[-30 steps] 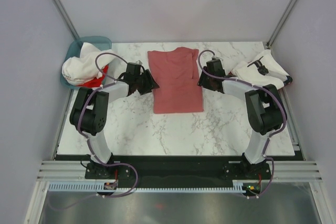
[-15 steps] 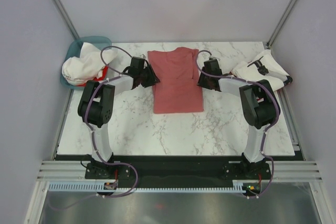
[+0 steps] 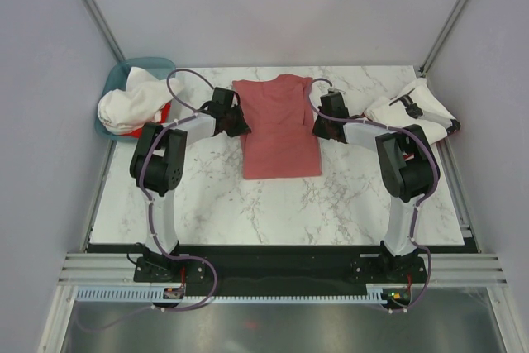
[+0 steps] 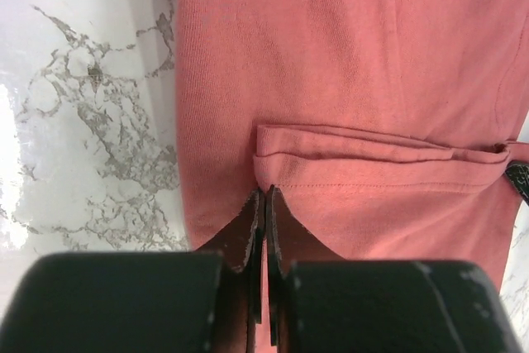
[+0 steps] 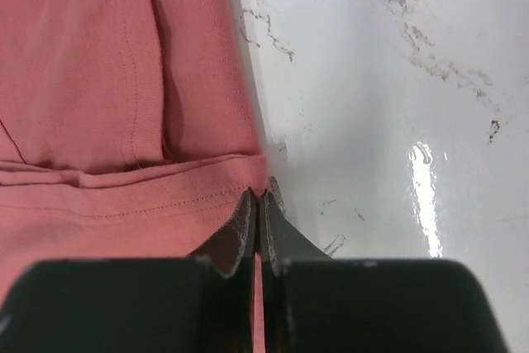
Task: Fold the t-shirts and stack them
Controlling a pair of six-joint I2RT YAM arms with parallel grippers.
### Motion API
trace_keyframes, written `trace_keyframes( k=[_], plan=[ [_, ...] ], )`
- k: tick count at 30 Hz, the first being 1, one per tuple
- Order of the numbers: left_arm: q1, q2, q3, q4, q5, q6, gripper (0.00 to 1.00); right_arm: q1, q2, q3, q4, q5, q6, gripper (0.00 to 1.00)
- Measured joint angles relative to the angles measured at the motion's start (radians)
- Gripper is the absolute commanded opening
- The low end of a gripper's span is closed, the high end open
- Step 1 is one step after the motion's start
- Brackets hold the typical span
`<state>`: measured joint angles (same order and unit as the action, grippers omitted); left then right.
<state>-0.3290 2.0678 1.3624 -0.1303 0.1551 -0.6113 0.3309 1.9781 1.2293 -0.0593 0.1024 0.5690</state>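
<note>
A dusty salmon-red t-shirt lies partly folded on the marble table, its sides turned in. My left gripper is at the shirt's left edge, near the sleeve. In the left wrist view the left gripper is shut, pinching the fabric at the corner of the folded-over bottom hem. My right gripper is at the shirt's right edge. In the right wrist view the right gripper is shut on the hem of the shirt, and a strip of pink shows between the jaws.
A teal basket at the back left holds white t-shirts and a bright red one. A white t-shirt with a black mark lies at the back right. Bare marble runs in front of the shirt.
Both grippers moved in against the salmon-red shirt's side edges and went from open to shut on the fabric. The shirt itself has hardly shifted.
</note>
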Motion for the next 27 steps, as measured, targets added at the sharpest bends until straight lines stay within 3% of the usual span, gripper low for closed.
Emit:
trace_keyframes(
  k=[16,27],
  plan=[
    [-0.02,-0.199,-0.148,0.059,-0.074,0.002,0.02,0.0,-0.124,-0.078,0.075,-0.004,0.002,0.0],
    [-0.02,-0.235,-0.209,0.065,-0.151,0.002,0.02,0.001,-0.14,-0.082,0.12,-0.046,0.002,0.0]
  ],
)
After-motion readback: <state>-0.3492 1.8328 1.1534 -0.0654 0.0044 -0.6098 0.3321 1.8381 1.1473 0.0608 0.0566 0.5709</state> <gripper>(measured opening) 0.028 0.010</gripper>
